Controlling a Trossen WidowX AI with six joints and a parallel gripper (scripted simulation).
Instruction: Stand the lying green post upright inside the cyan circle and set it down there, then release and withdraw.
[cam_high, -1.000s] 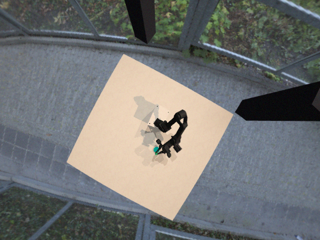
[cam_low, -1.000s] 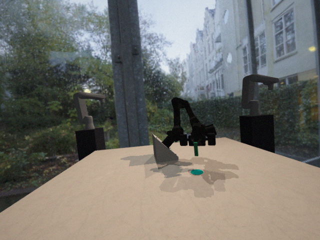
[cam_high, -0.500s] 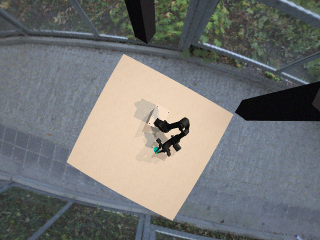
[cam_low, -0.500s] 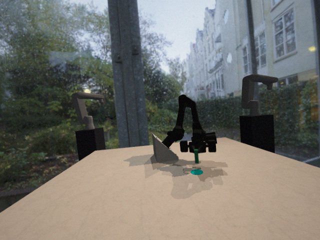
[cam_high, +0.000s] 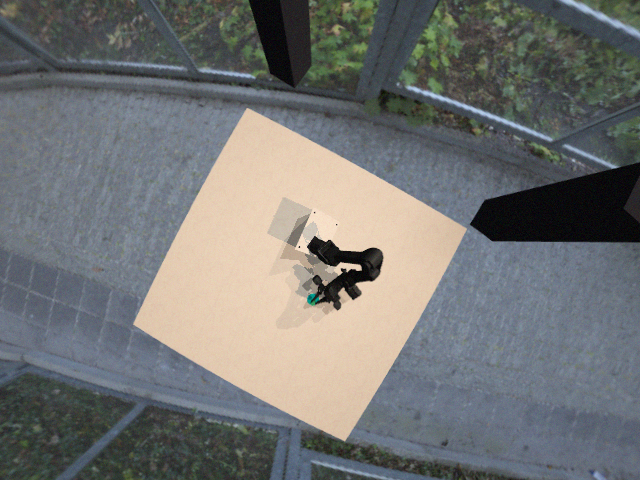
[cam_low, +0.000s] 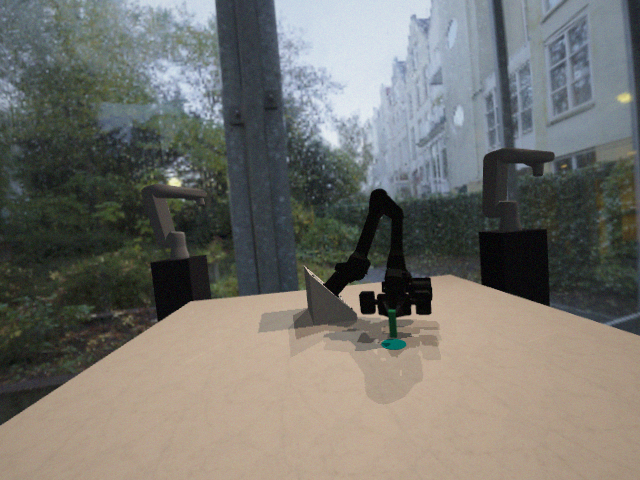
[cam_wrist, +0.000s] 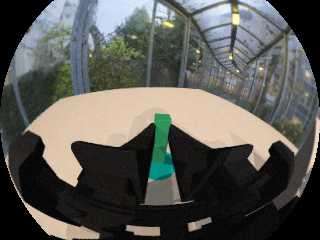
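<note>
The green post (cam_low: 392, 324) (cam_wrist: 161, 135) is upright, or nearly so, with its upper end between the fingertips. My gripper (cam_high: 315, 299) (cam_low: 392, 313) (cam_wrist: 161, 127) is shut on it. The cyan circle (cam_high: 309, 298) (cam_low: 397, 344) (cam_wrist: 162, 173) lies flat on the table. In the exterior view, the post's lower end shows just above the circle's far edge, apparently a little off the table. In the wrist view the lower end overlaps the circle's edge. In the top view the fingers reach over the circle, and the post cannot be made out.
A pale wedge-shaped base (cam_high: 324, 223) (cam_low: 328, 304) carries the arm on the light table (cam_high: 217, 289) (cam_low: 206, 413). Shadows of the arm fall around the circle. Two black pedestals (cam_low: 180, 281) (cam_low: 516, 263) with grey arms stand beyond the table's far edge.
</note>
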